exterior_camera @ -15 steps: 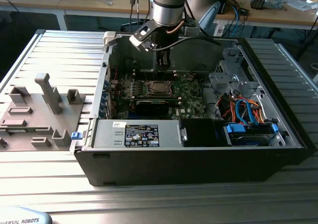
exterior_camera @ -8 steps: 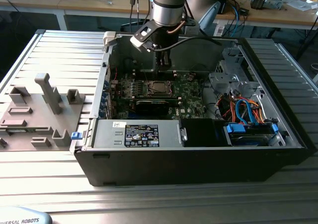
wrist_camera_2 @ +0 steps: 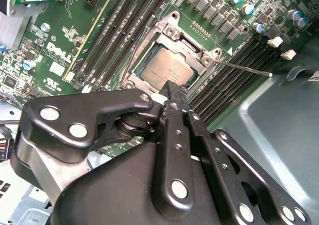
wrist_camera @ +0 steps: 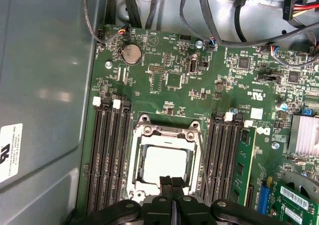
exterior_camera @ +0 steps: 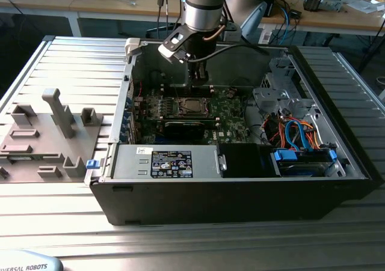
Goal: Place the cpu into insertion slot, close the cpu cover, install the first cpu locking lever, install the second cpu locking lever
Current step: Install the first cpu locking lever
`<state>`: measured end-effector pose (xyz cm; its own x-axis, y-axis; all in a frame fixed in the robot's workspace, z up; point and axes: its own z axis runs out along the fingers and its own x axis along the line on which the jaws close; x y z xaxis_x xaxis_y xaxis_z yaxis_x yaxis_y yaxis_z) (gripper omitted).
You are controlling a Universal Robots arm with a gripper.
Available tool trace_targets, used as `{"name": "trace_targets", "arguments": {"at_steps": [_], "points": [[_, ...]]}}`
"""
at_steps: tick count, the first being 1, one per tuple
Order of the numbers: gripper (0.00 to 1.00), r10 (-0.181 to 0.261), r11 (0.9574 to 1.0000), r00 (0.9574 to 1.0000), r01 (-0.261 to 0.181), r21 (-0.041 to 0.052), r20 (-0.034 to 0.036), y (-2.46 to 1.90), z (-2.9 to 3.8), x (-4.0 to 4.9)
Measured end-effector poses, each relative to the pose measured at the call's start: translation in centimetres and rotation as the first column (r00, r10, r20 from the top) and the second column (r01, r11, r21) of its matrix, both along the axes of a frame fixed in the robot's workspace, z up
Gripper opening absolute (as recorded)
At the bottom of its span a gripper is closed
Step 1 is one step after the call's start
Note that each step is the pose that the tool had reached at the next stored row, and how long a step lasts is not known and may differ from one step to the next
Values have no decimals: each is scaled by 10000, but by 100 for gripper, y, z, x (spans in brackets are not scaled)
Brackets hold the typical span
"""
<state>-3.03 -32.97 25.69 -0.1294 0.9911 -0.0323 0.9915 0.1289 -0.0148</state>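
While the fingers (wrist_camera: 166, 187) are pressed together with nothing between them, their tips sit right at the edge of the cpu cover (wrist_camera: 167, 134). The cover lies flat around the cpu (wrist_camera: 162, 162), which is seated in its socket. Black memory slots (wrist_camera: 107, 155) flank the fingers on both sides, and a thin locking lever (wrist_camera_2: 246, 69) juts out free beside them. Beyond the tips lie a coin battery (wrist_camera: 131, 54) and loose cables (wrist_camera: 224, 38). A white printed label (wrist_camera: 10, 150) sits on the case wall, and another on the power supply (exterior_camera: 126, 166).
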Motion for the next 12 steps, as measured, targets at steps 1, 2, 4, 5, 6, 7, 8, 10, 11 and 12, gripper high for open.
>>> {"name": "trace_targets", "arguments": {"at_steps": [1, 2, 4, 5, 6, 7, 8, 10, 11, 12], "points": [[11, 54, 10000, 10000, -54, -4, 0, 0, 0, 0], [11, 109, 9999, 9999, -109, -9, 0, 0, 0, 0], [11, 201, 9998, 9998, -201, -10, 0, 0, 0, 0], [11, 248, 9997, 9997, -248, -12, 0, 0, 0, 0], [11, 274, 9996, 9996, -274, -16, 0, 0, -1, 0], [11, 308, 9995, 9995, -308, -17, 0, 0, -1, 0], [11, 361, 9993, 9993, -361, -17, -1, 0, -1, 0], [11, 455, 9990, 9990, -455, -17, 0, 0, -1, 0], [11, 561, 9984, 9984, -561, -17, 0, 0, -1, 0], [11, 641, 9979, 9979, -641, -17, 0, 0, -1, 0]]}}
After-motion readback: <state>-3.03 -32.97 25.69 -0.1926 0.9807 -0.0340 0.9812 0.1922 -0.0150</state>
